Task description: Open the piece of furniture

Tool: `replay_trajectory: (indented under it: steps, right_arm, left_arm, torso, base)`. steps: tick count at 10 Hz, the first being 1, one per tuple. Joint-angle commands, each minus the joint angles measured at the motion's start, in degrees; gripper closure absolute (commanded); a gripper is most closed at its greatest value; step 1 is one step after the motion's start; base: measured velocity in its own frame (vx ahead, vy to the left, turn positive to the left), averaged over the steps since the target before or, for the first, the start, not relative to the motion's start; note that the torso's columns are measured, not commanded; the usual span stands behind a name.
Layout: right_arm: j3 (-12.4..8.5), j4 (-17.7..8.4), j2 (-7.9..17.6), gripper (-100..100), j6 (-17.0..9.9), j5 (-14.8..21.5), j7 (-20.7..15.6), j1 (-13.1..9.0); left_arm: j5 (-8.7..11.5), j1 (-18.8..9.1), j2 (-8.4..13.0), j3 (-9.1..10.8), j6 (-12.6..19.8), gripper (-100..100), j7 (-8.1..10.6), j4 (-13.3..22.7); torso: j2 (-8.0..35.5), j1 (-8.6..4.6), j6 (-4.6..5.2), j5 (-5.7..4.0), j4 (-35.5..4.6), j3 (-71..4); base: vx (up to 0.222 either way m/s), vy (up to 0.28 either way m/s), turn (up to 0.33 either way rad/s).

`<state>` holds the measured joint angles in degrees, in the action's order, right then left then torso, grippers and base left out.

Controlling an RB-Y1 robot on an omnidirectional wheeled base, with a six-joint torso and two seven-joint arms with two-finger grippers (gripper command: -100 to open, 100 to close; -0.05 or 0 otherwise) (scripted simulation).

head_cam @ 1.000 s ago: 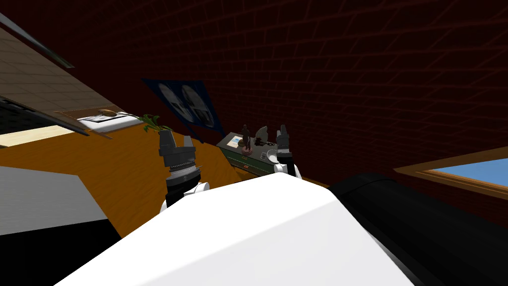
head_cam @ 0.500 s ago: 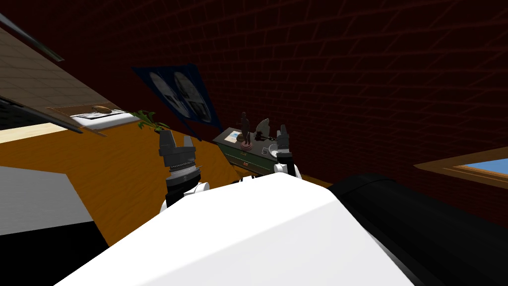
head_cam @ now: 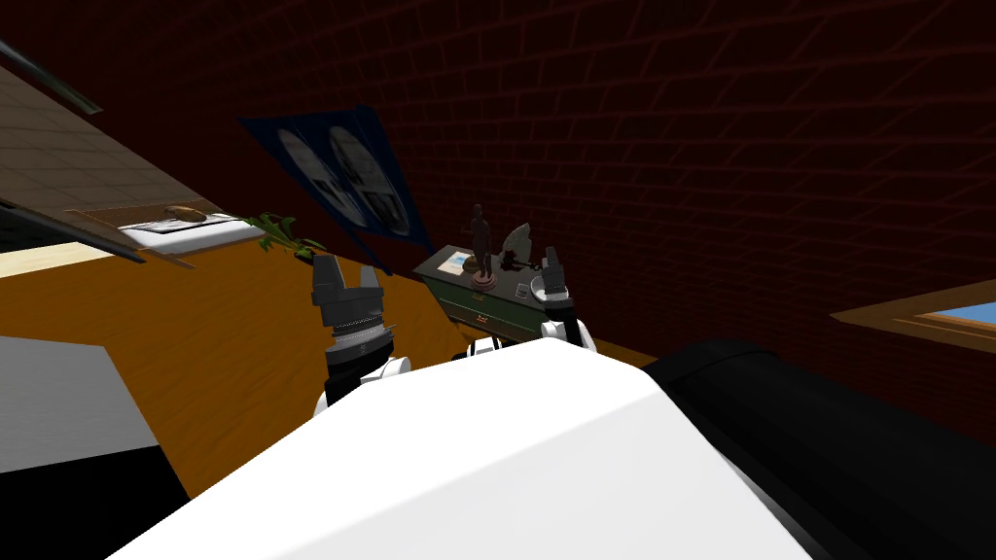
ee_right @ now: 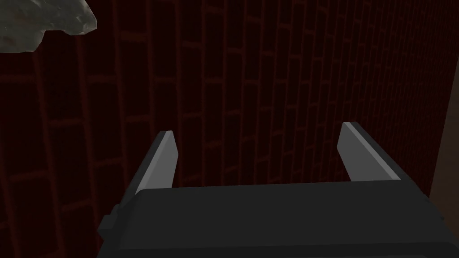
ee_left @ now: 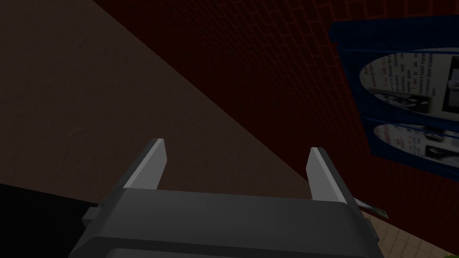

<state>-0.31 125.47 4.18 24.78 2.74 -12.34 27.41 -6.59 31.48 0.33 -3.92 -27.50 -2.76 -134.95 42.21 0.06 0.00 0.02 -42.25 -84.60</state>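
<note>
Cabinet (head_cam: 488, 308) ahead: sitting against brick wall (head_cam: 681, 146), looking closed, carrying statuette (head_cam: 480, 243) on top. Holding left gripper (head_cam: 346, 273) and right gripper (head_cam: 552, 262) raised short of it, both with fingers apart, gripping nothing.

Dim room: dark red brick wall (head_cam: 681, 146), orange floor (head_cam: 224, 331), blue poster (head_cam: 340, 175), wood-framed window (head_cam: 958, 314).

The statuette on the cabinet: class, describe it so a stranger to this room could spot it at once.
On the dark red brick wall hangs a blue poster; right of it stands a dark green cabinet. Among the small things on top, the statuette is the tallest: a slim dark standing figure on a round base, beside a pale grey rock.
</note>
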Motion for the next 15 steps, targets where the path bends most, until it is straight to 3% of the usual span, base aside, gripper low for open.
replay_trajectory:
  steps: [1,8,11,12,13,14,15]
  right_arm:
    - [-1.2,-3.2,2.9,-100,2.1,1.0,-4.5,-0.8]
    - [-3.2,-8.4,5.5,-100,5.5,2.5,-13.5,-2.1]
    - [-4.8,-12.5,6.8,-100,8.1,3.7,-18.6,-3.1]
    - [-4.8,-12.5,6.8,-100,8.1,3.7,-20.0,-3.1]
    - [-5.7,-14.8,7.3,-100,9.6,4.4,-21.7,-3.7]
    - [-5.7,-14.8,7.3,-100,9.6,4.4,-23.3,-3.7]
    - [-6.6,-17.1,7.8,-100,11.1,5.0,-24.9,-4.3]
  left_arm:
    - [0.0,0.0,0.0,0.00,0.0,0,0.00,0.0]
    - [0.0,0.0,0.0,0.00,0.0,0,0.00,0.0]
    - [0.0,0.0,0.0,0.00,0.0,0,0.00,0.0]
    - [0.0,0.0,0.0,0.00,0.0,0,0.00,0.0]
    - [0.0,0.0,0.0,0.00,0.0,0,0.00,0.0]
    - [0.0,0.0,0.0,0.00,0.0,0,0.00,0.0]
    - [0.0,0.0,0.0,0.00,0.0,0,0.00,0.0]
  torso:
    - [0.0,0.00,0.00,0.00,0.0,0.0]
    - [0.0,-0.02,0.00,-0.01,0.0,0.0]
    - [0.1,-0.09,-0.01,-0.02,0.0,0.0]
    - [0.0,-0.04,0.01,-0.02,0.0,0.0]
    - [0.0,-0.07,-0.01,-0.01,0.0,0.0]
    - [0.1,-0.05,0.01,-0.02,0.0,0.0]
    - [0.1,-0.07,-0.01,-0.02,0.0,0.0]
  base:
    - [0.037,0.069,-0.078]
    - [0.032,0.049,-0.040]
    - [0.028,0.060,-0.061]
    - [0.038,0.058,-0.036]
    - [0.039,0.061,-0.078]
    - [0.028,0.055,-0.039]
    - [0.051,0.076,-0.079]
